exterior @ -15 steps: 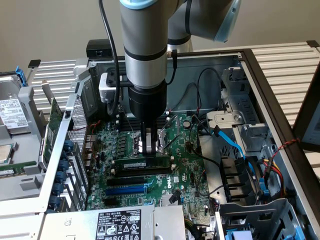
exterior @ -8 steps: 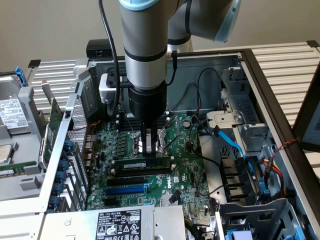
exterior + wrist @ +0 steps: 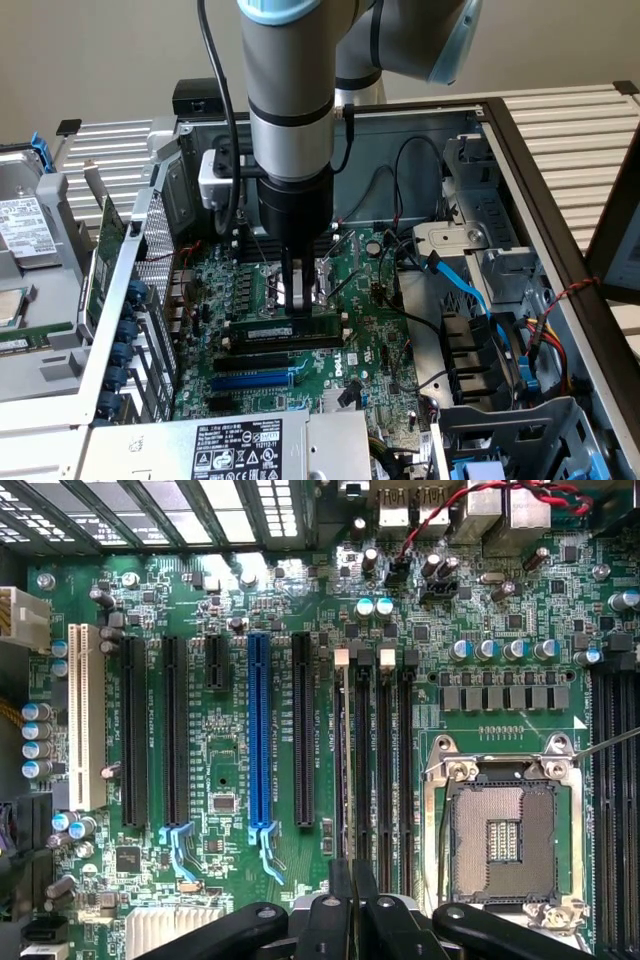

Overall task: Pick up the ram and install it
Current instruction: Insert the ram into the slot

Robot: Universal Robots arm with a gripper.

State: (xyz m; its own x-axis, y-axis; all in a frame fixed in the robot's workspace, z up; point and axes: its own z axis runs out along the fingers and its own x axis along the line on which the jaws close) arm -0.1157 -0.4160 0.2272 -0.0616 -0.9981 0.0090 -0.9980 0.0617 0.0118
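Note:
The ram [image 3: 270, 329] is a narrow green stick with a white label. It stands on edge in a memory slot on the motherboard [image 3: 365, 300], just beyond the black and blue expansion slots. My gripper [image 3: 294, 306] comes straight down onto its upper edge, and the two fingers are pressed together on it. In the wrist view the ram [image 3: 347, 770] shows edge-on as a thin line in the outermost of several memory slots [image 3: 385, 770]. There the gripper [image 3: 352, 905] is shut over its near end.
The empty CPU socket [image 3: 500, 840] lies beside the memory slots. A blue slot [image 3: 259, 730] and black expansion slots [image 3: 302, 730] sit on the other side. Blue and black cables [image 3: 470, 290] run at the exterior view's right, case walls surround the board, and the power supply [image 3: 240, 445] is in front.

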